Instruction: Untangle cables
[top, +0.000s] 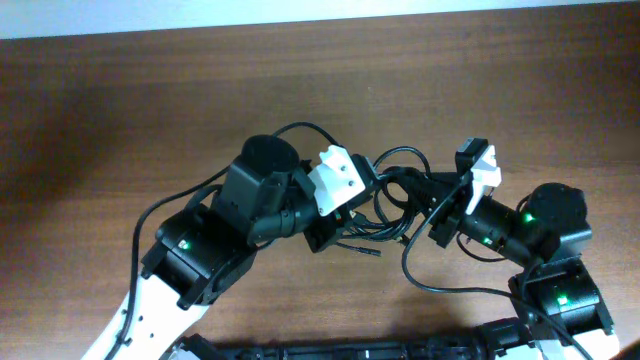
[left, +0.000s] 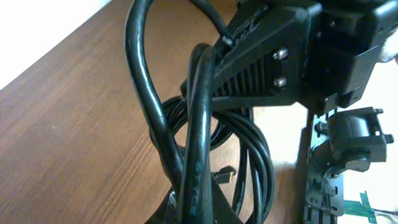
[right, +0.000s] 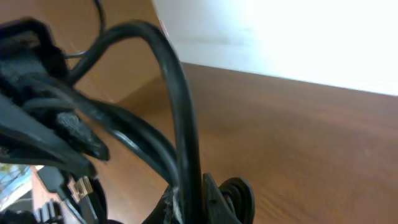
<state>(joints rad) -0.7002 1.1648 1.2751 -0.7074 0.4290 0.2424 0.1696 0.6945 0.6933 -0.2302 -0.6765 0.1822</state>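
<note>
From overhead, you see the cables (top: 392, 200) bunched in a small tangle held up above the wooden table (top: 150, 100), right between your two arms near the middle of the frame. One strand loops out toward the near edge, and a plug end (top: 372, 252) hangs in the air just below the tangle. Your left gripper (top: 335, 225) reaches into the bundle from the left and your right gripper (top: 440, 215) from the right. They are close together, with only the knot between them.

In the left wrist view, the cables (left: 199, 143) fill the frame. Two strands run down into your left gripper (left: 186, 211) at the bottom edge, where the jaws look closed tight on them. The strands rise above the table (left: 74, 124), and further loops hang behind. The ribbed black finger of your right gripper (left: 267, 56) presses on the same strands at the top.

In the right wrist view, one thick strand of the cables (right: 177, 106) arcs over and drops into your right gripper (right: 189, 208), whose jaws look pinched on it. Your left gripper (right: 43, 118) sits at the left edge, blurred, with cable strands running to it.
</note>
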